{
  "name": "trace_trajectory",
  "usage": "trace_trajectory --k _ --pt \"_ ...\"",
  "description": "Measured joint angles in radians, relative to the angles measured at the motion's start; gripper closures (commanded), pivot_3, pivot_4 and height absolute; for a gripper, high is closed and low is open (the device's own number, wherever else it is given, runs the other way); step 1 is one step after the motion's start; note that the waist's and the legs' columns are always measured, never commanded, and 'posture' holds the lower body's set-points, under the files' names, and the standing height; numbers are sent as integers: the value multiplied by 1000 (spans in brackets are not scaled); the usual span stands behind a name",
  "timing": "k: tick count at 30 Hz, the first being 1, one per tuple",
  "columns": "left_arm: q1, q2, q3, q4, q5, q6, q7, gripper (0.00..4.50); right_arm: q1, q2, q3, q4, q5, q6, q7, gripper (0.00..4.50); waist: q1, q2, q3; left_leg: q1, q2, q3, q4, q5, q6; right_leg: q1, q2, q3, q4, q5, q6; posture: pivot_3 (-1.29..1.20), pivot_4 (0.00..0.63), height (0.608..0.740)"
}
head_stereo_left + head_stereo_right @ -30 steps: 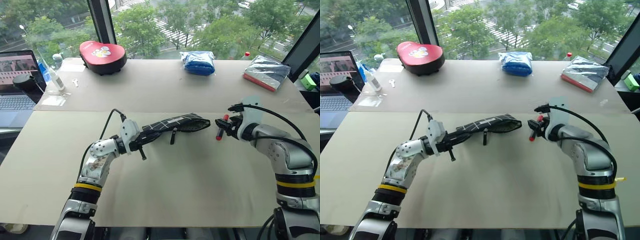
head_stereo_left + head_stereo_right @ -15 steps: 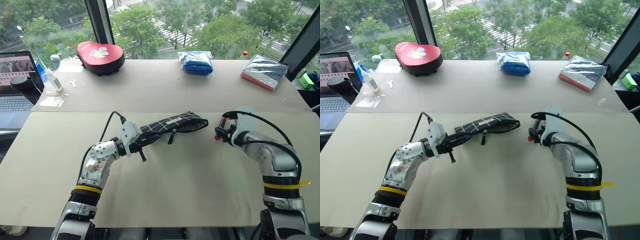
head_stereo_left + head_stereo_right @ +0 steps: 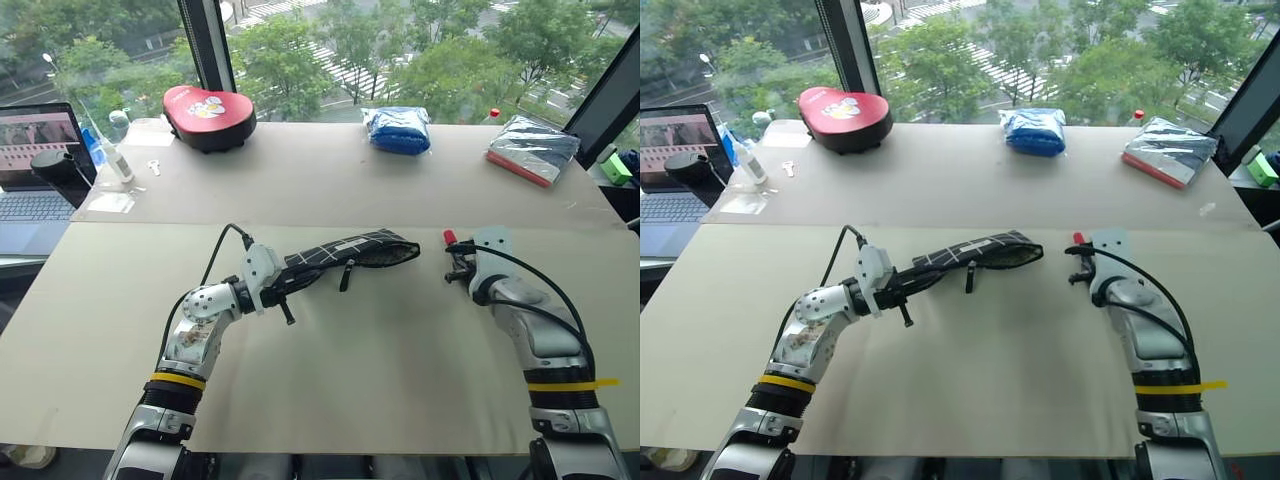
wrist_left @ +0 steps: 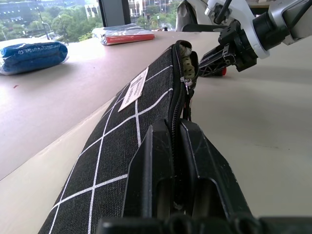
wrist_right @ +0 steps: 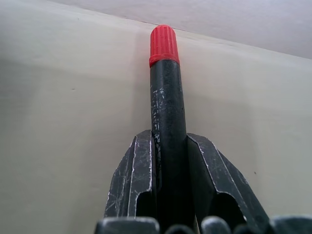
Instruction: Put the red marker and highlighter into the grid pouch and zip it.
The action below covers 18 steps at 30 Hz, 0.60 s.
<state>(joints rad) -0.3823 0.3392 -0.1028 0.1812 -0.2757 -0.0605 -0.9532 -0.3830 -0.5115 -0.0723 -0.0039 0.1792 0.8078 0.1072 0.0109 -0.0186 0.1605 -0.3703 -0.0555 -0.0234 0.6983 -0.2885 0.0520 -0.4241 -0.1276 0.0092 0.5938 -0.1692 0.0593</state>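
Laptop (image 3: 35, 165): was seen at the far left edge, beside the table (image 3: 330, 370); its screen was lit.
Red padded case (image 3: 208, 114): was set at the table's far left, near the window.
Left gripper (image 3: 283, 283): was held just above the table, left of centre; its jaws were pressed together on the near end of the grid pouch (image 3: 350, 249), one finger on each side of the zipper line, as the left wrist view showed it (image 4: 173, 161).
Grid pouch: was held off the table by that end and stretched away to the right; its white label (image 4: 133, 88) faced up; its far end gaped open toward the right gripper (image 3: 456, 262); the zipper pull strap (image 3: 345, 274) hung down from it.
Blue cloth bundle (image 3: 397, 128): was laid at the far middle of the table.
Red marker (image 5: 165, 97): was pinched between the right gripper's jaws, the black barrel lying in the gap between the two fingers (image 5: 131, 180) and the red cap projecting well past the fingertips; it was held just right of the pouch's open end, apart from it.
Right gripper: was closed on the marker's barrel, low over the table.
Wrapped packet (image 3: 532, 145): was laid at the table's far right.
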Motion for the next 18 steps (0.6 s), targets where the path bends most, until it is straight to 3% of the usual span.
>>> trace_trajectory --k 4,7,14,18 --pt "-4 -1 -2 0 0 0 -1 4500 -1 -20 -29 38 -10 -64 19 3962 -2 0 0 0 0 1 0 0 0 -1 0 1 0 0 0 0 150 740" --pt "-6 -4 -4 0 0 0 -5 4500 -20 -59 -36 24 8 -148 127 3962 -11 0 0 0 0 1 -2 0 0 -2 1 1 0 0 0 0 150 740" --pt "-15 -12 -10 2 -1 -1 -20 4500 66 -417 -8 -218 -21 -588 583 3962 -15 1 1 0 1 0 -3 0 0 0 3 -2 -1 -1 1 0 150 740" --pt "-15 -11 -10 2 -1 -1 -23 4500 140 -495 27 -188 -93 -736 703 3962 -15 1 2 0 1 2 -2 0 1 -1 0 2 -1 -1 2 0 150 740"
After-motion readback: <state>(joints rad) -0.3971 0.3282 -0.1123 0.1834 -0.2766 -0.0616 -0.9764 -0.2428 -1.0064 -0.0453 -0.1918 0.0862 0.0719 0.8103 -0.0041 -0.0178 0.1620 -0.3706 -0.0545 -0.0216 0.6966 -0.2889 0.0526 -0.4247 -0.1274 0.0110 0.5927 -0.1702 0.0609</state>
